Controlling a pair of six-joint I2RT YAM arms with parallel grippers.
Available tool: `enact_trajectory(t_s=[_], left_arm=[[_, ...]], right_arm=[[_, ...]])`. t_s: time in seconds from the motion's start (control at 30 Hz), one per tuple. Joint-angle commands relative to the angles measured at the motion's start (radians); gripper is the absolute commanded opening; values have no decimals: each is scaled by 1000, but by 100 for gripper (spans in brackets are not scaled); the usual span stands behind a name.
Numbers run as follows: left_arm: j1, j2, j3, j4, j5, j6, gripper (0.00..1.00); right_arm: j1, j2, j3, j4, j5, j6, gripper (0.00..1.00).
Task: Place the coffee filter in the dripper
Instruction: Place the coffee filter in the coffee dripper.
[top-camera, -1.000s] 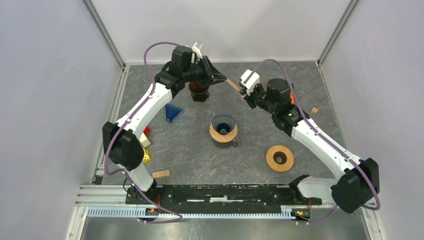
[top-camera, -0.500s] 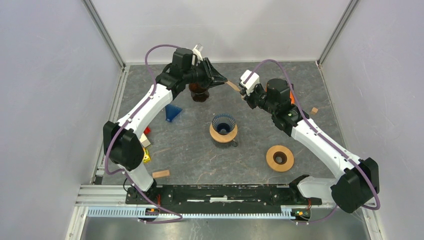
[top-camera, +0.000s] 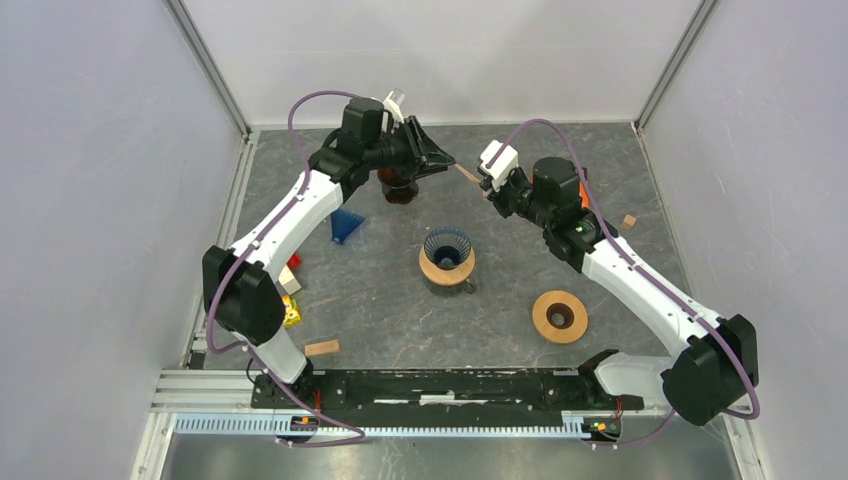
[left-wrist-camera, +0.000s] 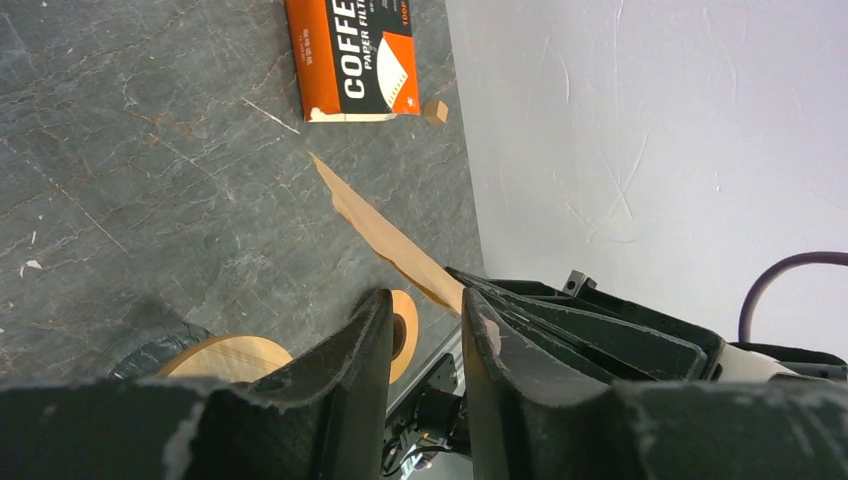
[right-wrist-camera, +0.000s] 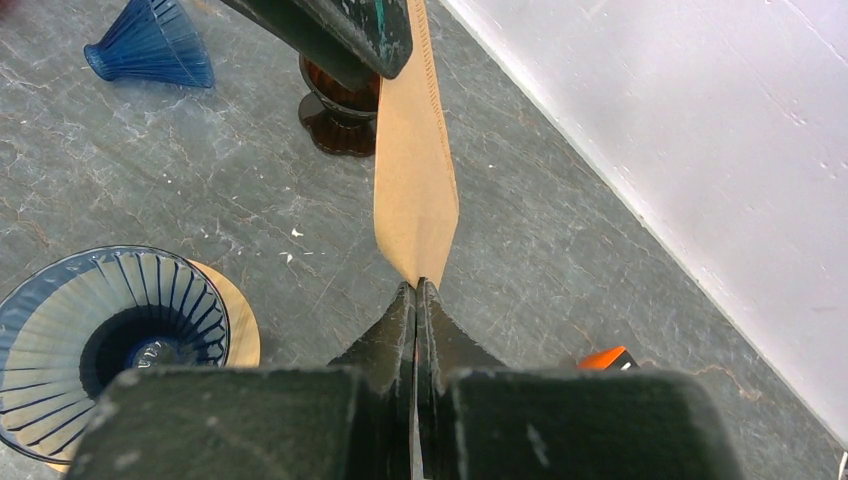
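Nearest the arm bases, the ribbed blue glass dripper (top-camera: 447, 248) on its round wooden collar stands with nothing in it, so the placing is not yet done. Beyond it, the right gripper (right-wrist-camera: 416, 300) has its fingers pressed together on the pointed tip of the brown paper coffee filter (right-wrist-camera: 414, 190). The filter is held flat in the air over the far part of the table, well apart from the dripper. Farthest out, the left gripper (left-wrist-camera: 425, 305) is what has changed. Over the last second its 2 fingers have spread, and a clear gap now shows between them, with the filter's other end only lying against 1 finger. The left gripper looks set to close on the filter again before the right one lets go.
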Motion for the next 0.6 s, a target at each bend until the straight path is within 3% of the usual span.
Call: enact_trajectory(t_s=[0.0,0.3,0.57], left_arm=[[7,-52,-8,47,20,-32,39],[10,-43,-10,54,21,-31,31],[21,-28,-2,54,23,-33,33]], right_arm=[[4,12,-9,38,19,-11,0],[4,12,-9,38,22,-15,0],[4,9,-9,36,18,-15,0]])
